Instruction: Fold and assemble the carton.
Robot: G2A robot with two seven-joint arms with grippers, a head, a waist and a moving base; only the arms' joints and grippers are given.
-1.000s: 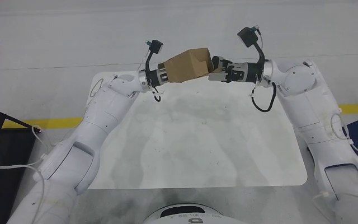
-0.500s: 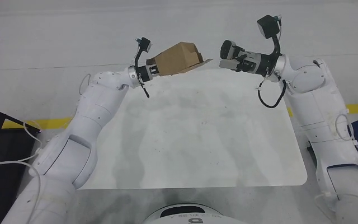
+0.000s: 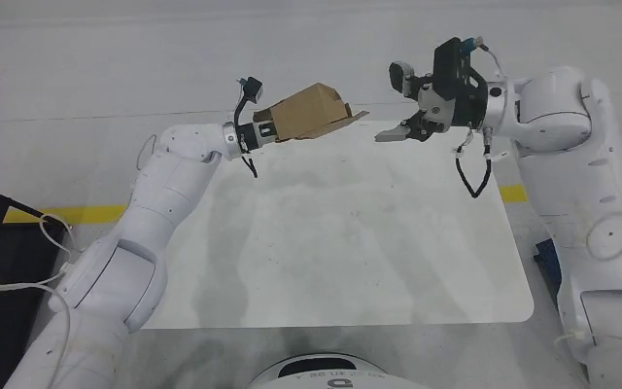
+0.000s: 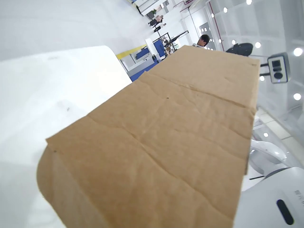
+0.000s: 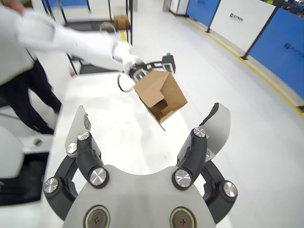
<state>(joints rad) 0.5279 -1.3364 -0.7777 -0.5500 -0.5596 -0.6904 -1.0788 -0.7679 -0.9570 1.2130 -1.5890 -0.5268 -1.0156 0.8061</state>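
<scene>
A brown carton [image 3: 309, 109] hangs in the air over the far edge of the table, tilted, with one end open and a flap [image 3: 352, 118] sticking out toward the right. My left gripper [image 3: 262, 126] is shut on the carton's left end. In the right wrist view the carton [image 5: 161, 94] shows its open mouth with inner flaps loose, held by the left gripper [image 5: 140, 72]. My right gripper [image 3: 391, 105] is open and holds nothing, a short way right of the flap. Its fingers [image 5: 220, 117] stand wide apart. The carton's side panel [image 4: 166, 131] lies close under the left wrist camera.
The white table [image 3: 340, 253] has rounded corners and a bare top below both arms. A yellow floor line [image 3: 97, 212] runs past its left side, and a dark object [image 3: 15, 229] sits at the left edge of the top view.
My right gripper has moved away from the carton's end and drawn back to the right. The left arm has carried the carton slightly left and away from it.
</scene>
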